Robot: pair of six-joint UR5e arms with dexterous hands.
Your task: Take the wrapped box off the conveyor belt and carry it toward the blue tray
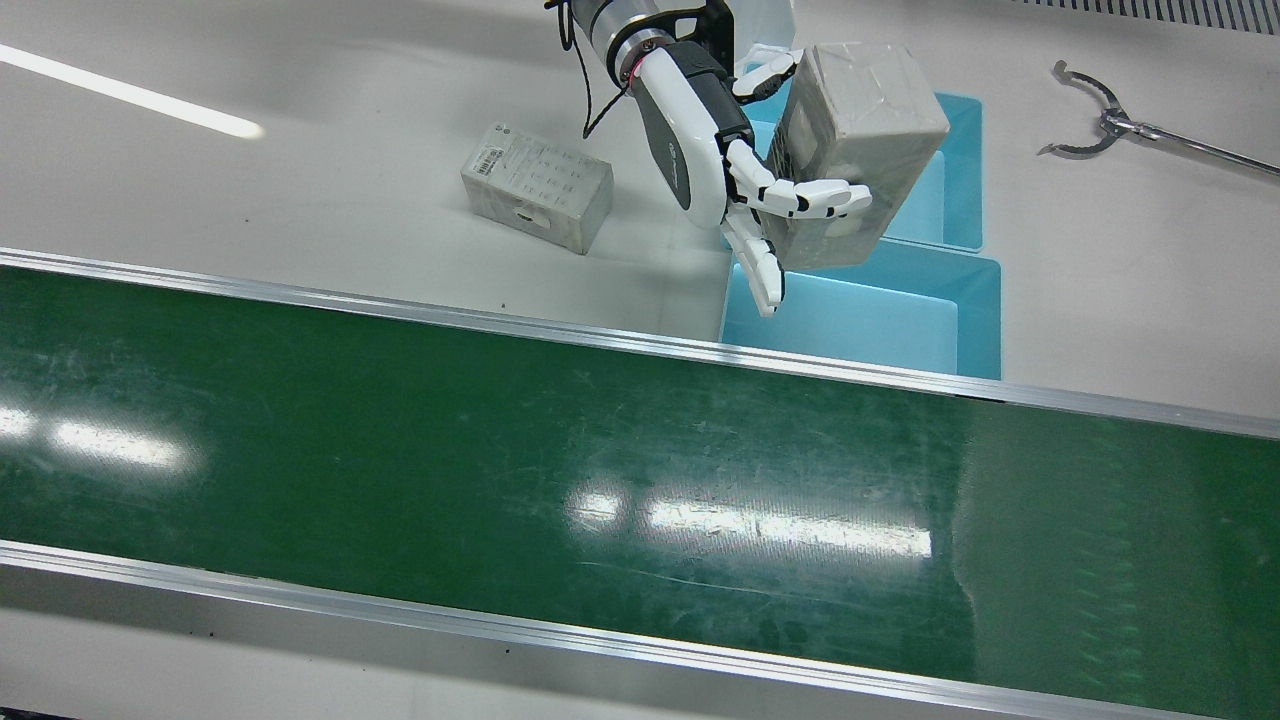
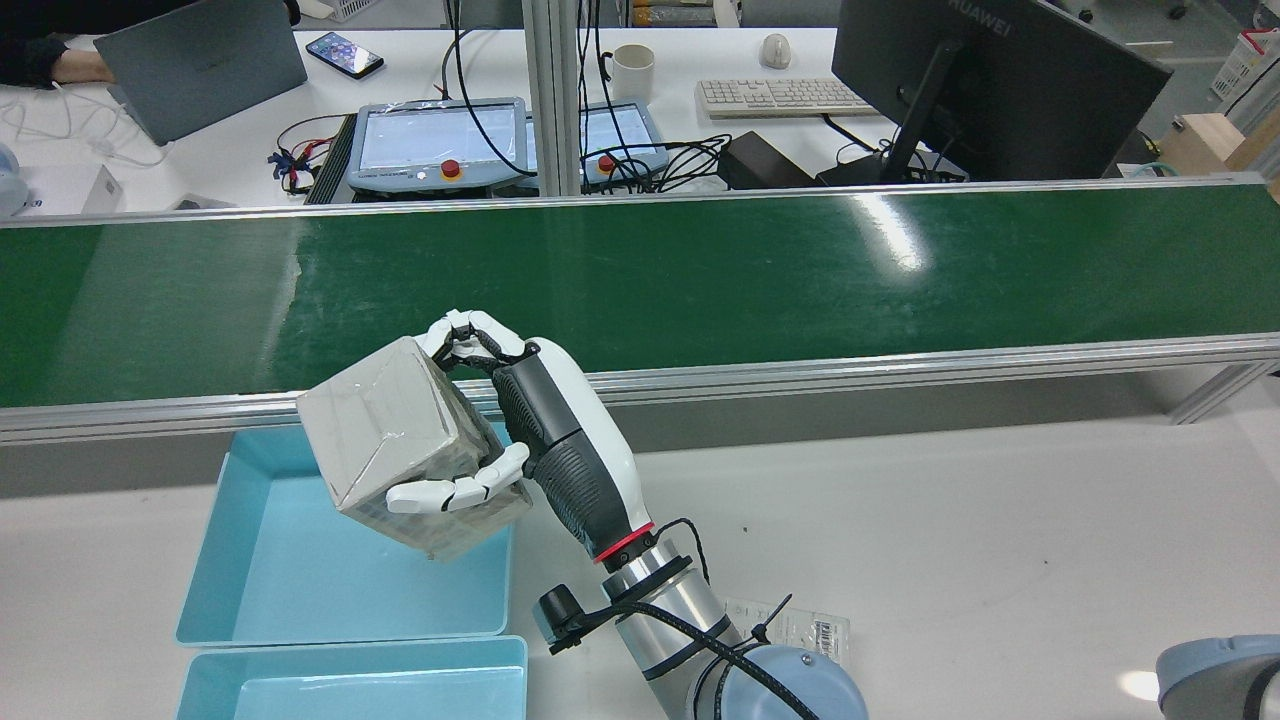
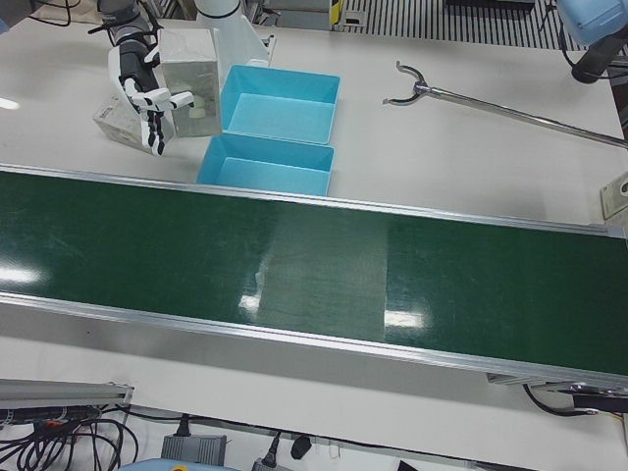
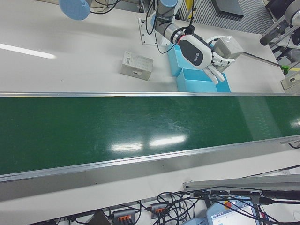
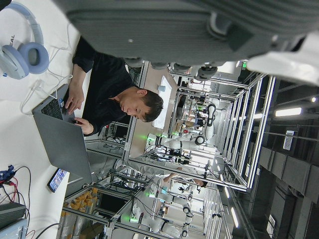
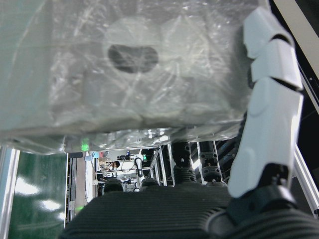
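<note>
One wrapped box [image 1: 858,130] in right hand [image 1: 775,195], over two blue trays [image 1: 905,320].

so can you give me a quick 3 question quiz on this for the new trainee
1. True or false: the box lies on the belt.
2. The hand holding the box is the robot's: A) left B) right
3. How many blue trays are in view?

Key:
1. False. The box is held up in the air, off the belt.
2. B
3. Two
</note>
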